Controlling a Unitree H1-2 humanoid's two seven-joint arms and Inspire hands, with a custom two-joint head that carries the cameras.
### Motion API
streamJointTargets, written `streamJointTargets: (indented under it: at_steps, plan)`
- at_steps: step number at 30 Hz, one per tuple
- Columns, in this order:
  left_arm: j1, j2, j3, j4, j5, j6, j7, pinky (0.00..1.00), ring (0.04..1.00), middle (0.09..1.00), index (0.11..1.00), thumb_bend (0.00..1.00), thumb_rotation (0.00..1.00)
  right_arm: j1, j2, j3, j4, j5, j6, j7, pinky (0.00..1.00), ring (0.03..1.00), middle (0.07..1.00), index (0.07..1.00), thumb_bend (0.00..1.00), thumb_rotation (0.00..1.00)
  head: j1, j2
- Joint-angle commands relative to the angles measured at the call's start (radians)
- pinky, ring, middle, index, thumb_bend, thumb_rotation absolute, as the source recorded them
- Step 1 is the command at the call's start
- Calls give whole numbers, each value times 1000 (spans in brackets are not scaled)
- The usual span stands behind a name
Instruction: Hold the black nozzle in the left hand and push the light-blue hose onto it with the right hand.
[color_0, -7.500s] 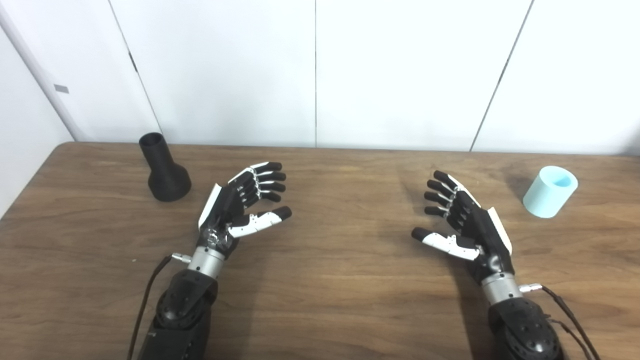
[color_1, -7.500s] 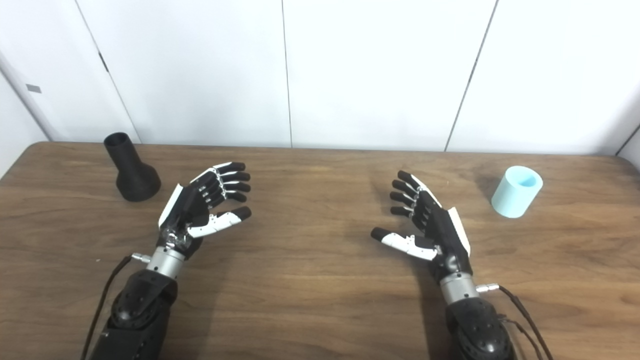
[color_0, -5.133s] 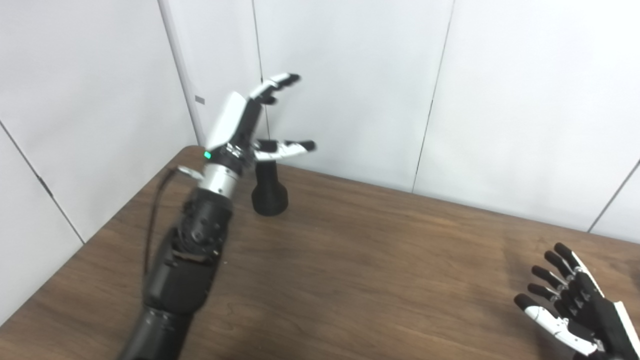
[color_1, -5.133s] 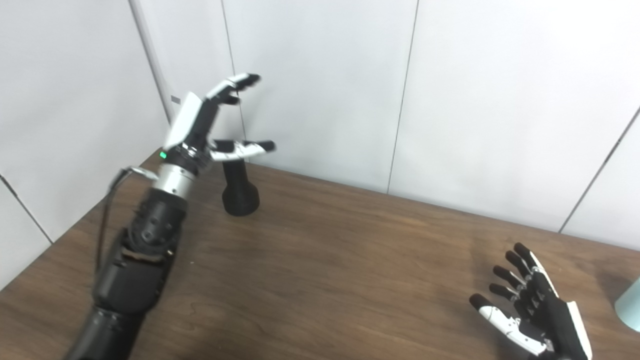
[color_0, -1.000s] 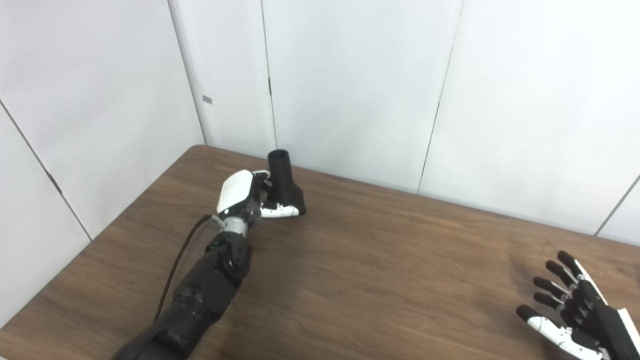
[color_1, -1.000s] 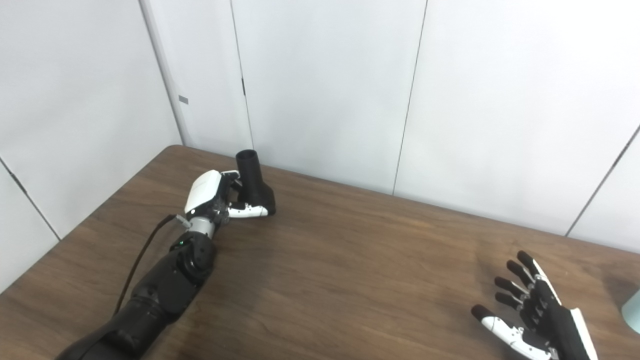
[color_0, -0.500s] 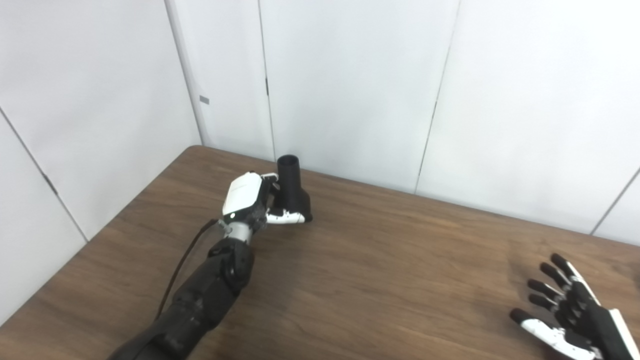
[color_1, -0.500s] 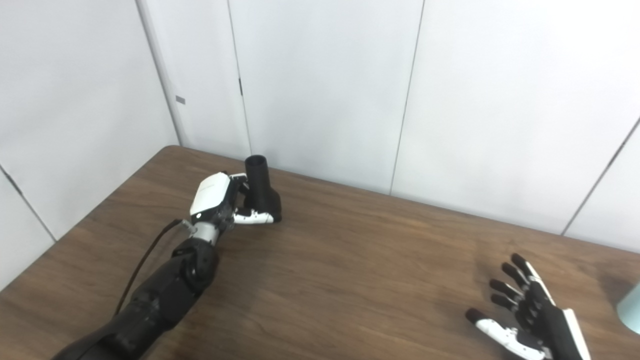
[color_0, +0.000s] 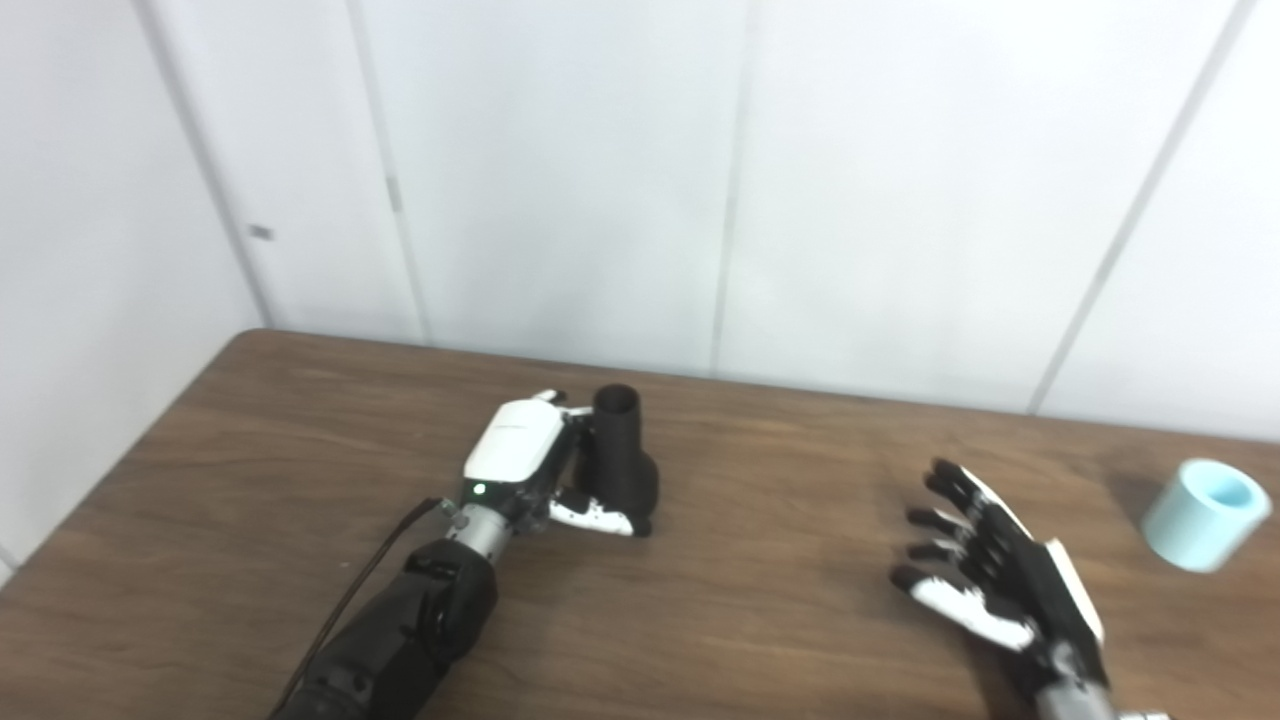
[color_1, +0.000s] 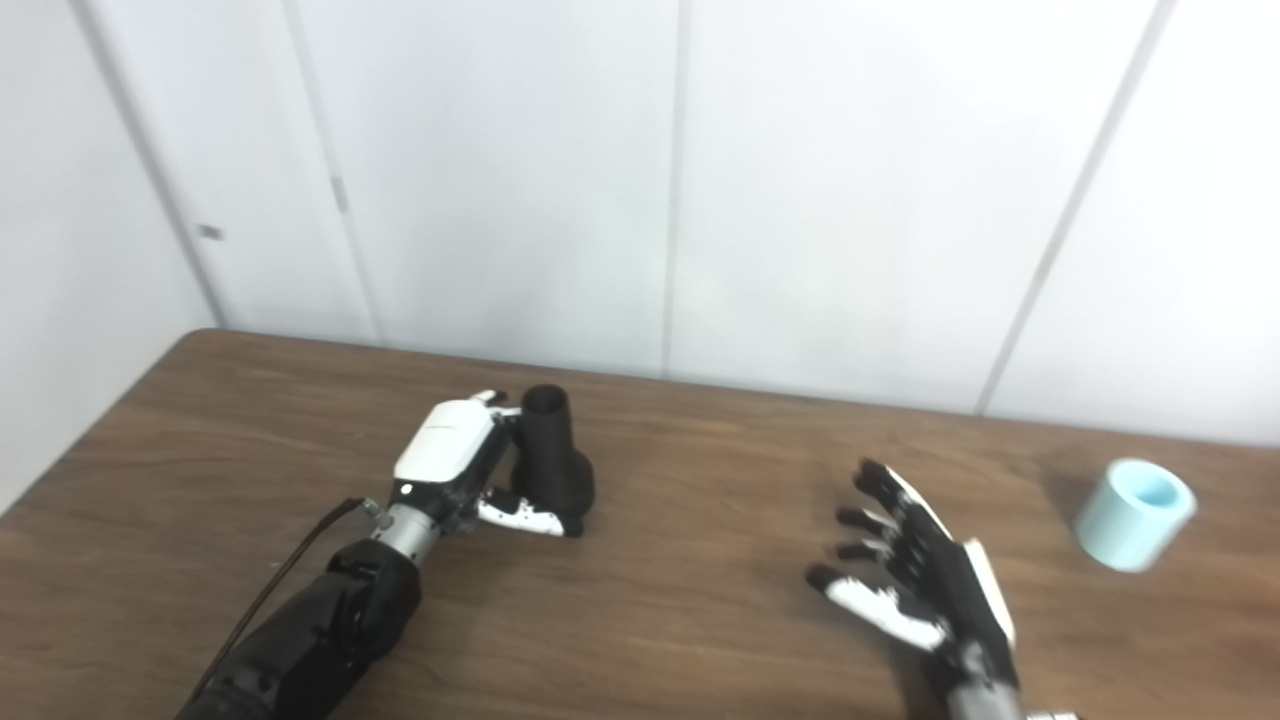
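Note:
The black nozzle (color_0: 622, 455) stands upright, narrow neck up, a little left of the table's middle. My left hand (color_0: 535, 470) is shut on it, fingers behind its body and thumb across its wide base. The light-blue hose piece (color_0: 1203, 514) is a short open cylinder standing upright on the table at the far right. Left of it, with a gap between them, my right hand (color_0: 985, 570) hovers open with fingers spread and nothing in it.
The brown wooden table (color_0: 760, 620) runs the full width of the view, backed by a white panelled wall (color_0: 700, 180). A black cable (color_0: 350, 600) trails along my left forearm.
The camera has swung right, bringing the light-blue hose piece into view. My left hand keeps its hold on the nozzle and seems to have carried it away from the back edge. The right hand stays open.

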Motion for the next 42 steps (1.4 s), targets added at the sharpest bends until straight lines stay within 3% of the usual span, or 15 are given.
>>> streamJointTargets:
  at_steps: [1,10,14,18,22,26,29,31,33,35,37,40,42]
  plan:
    - [80,-62,-49,72,2,-48,-4,853,597,462,499,526,0,-35,1,-6,-21,-13,-44,-19,599,769,874,857,723,270,-9,2]
    - [89,-109,-124,64,35,-81,-92,870,615,470,495,526,0,-34,3,-15,-34,1,-37,-21,639,790,874,873,736,290,-56,5]
    - [97,-109,-140,63,27,-102,-129,817,605,460,502,525,0,-19,-3,-21,-118,-14,-19,-30,620,770,862,866,740,302,-91,8]
    - [98,-103,-161,84,43,-115,-141,777,597,458,504,525,0,-22,-66,-38,-229,-46,5,-16,613,742,855,871,759,348,-160,1]
    - [93,-94,-168,112,45,-137,-131,760,595,454,507,525,0,-69,-153,-76,-251,-39,27,6,666,770,865,864,825,361,-236,-10]
    - [89,-80,-165,121,39,-141,-142,640,608,457,503,526,0,-140,-243,-99,-397,-97,209,18,622,747,841,840,820,335,-327,-36]
    - [90,-73,-152,128,15,-158,-146,494,585,446,504,525,0,-218,-330,-117,-499,-124,368,48,578,740,824,839,800,252,-373,-50]
    - [87,-68,-149,141,9,-171,-143,479,581,442,505,525,0,-263,-372,-131,-530,-133,461,61,581,753,835,845,798,239,-424,-65]
    - [84,-65,-147,150,8,-176,-143,477,579,438,506,525,0,-297,-407,-149,-531,-136,512,72,569,755,850,847,789,229,-446,-66]
    - [78,-65,-147,163,11,-185,-135,469,573,438,506,525,0,-323,-448,-159,-505,-151,521,81,548,755,863,858,760,204,-473,-77]
    - [72,-65,-147,180,15,-197,-122,463,565,438,506,525,0,-331,-488,-169,-468,-164,516,84,601,774,865,867,763,209,-501,-87]
    - [68,-65,-143,187,11,-197,-125,477,571,437,506,524,0,-315,-514,-198,-389,-156,477,70,696,796,867,872,765,235,-520,-91]
    - [67,-64,-144,187,14,-197,-127,478,574,440,505,525,0,-297,-524,-216,-315,-161,427,47,665,776,865,870,783,268,-530,-95]
